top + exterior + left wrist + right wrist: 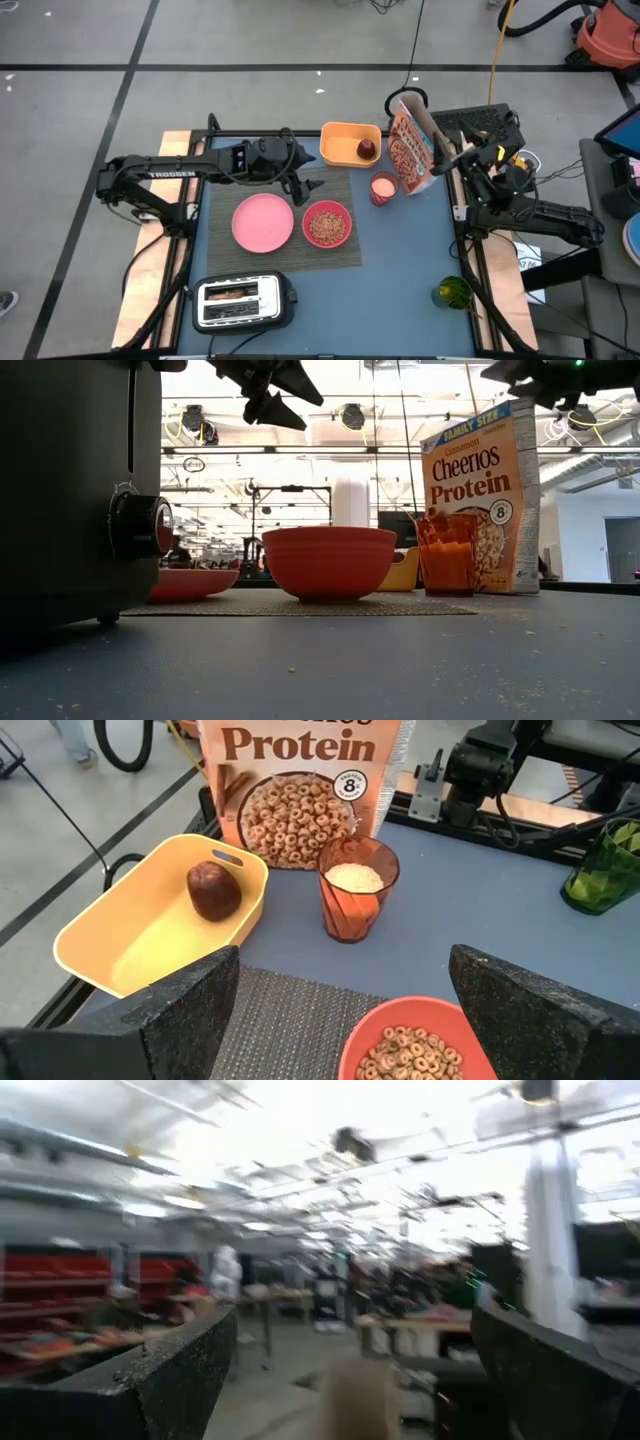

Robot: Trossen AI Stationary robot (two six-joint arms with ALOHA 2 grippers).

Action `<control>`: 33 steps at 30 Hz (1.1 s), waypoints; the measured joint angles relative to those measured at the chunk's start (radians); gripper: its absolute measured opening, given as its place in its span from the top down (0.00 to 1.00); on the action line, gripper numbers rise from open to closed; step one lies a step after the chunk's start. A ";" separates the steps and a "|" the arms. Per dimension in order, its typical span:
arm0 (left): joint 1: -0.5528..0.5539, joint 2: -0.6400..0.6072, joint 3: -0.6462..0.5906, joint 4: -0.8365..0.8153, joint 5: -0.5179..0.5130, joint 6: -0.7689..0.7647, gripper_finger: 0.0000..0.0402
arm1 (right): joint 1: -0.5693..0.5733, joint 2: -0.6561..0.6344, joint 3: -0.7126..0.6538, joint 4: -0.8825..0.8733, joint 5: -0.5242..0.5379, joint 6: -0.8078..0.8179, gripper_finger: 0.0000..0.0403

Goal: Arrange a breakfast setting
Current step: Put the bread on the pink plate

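A grey woven placemat (285, 250) lies mid-table. On it rest a flat pink plate (263, 222) and a pink bowl (327, 224) filled with cereal rings. A small dark red fruit (213, 890) sits in a yellow tray (345, 140) beyond the mat. A brown toast slice (232, 294) stands in the slot of the toaster (243, 303) at the near edge. My left gripper (305, 188) hovers open above the mat's far edge, between plate and bowl, holding nothing. My right gripper (465, 152) is open at the table's right edge, raised and tipped upward; its view shows only the room.
A cereal box (410, 150) stands at the far right of the blue table top. An orange cup (383, 188) with white contents stands next to it. A green cup (452, 293) stands near the right front corner. Bare blue surface lies to the right of the mat.
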 joint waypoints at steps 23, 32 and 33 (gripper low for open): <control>-0.101 -0.122 0.000 -0.121 -0.002 -0.202 0.09 | 0.000 0.000 0.001 0.038 -0.704 0.271 0.02; -0.308 -0.244 0.000 -0.342 0.022 -0.468 0.09 | 0.000 0.001 0.001 -0.095 -0.970 0.459 0.02; -0.341 -0.254 0.000 -0.371 0.022 -0.510 0.09 | 0.000 0.002 0.001 -0.117 -0.991 0.482 0.02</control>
